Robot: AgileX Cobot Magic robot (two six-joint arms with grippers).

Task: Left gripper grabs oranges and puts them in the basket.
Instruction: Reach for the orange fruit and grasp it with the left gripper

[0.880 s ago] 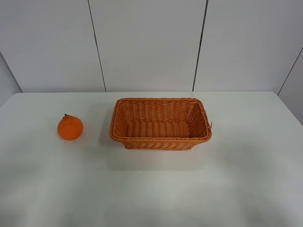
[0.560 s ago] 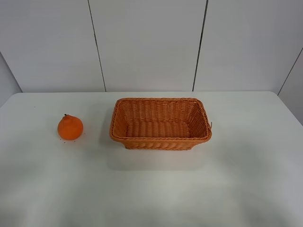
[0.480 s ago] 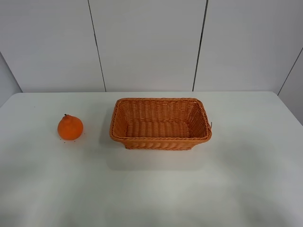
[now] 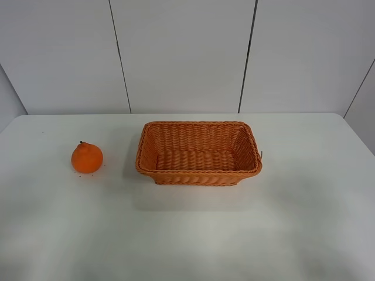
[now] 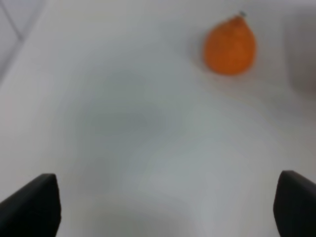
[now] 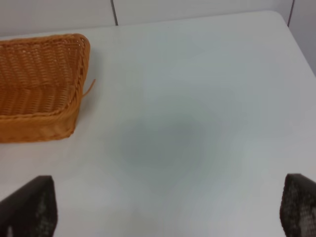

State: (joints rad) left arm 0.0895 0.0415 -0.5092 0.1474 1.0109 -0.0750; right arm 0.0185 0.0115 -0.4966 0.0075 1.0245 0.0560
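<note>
The orange (image 4: 87,157) sits on the white table, left of the wicker basket (image 4: 198,174), with a gap between them. The basket is empty. In the left wrist view the orange (image 5: 230,46) lies ahead of my left gripper (image 5: 165,207), well apart from it; the two black fingertips (image 5: 32,205) stand wide apart with nothing between them. My right gripper (image 6: 168,210) is open and empty too, over bare table with the basket's corner (image 6: 39,84) off to one side. Neither gripper shows in the exterior high view.
The white table (image 4: 187,234) runs back to a grey panelled wall (image 4: 181,55). A loose wicker strand (image 6: 89,87) sticks out from the basket's corner.
</note>
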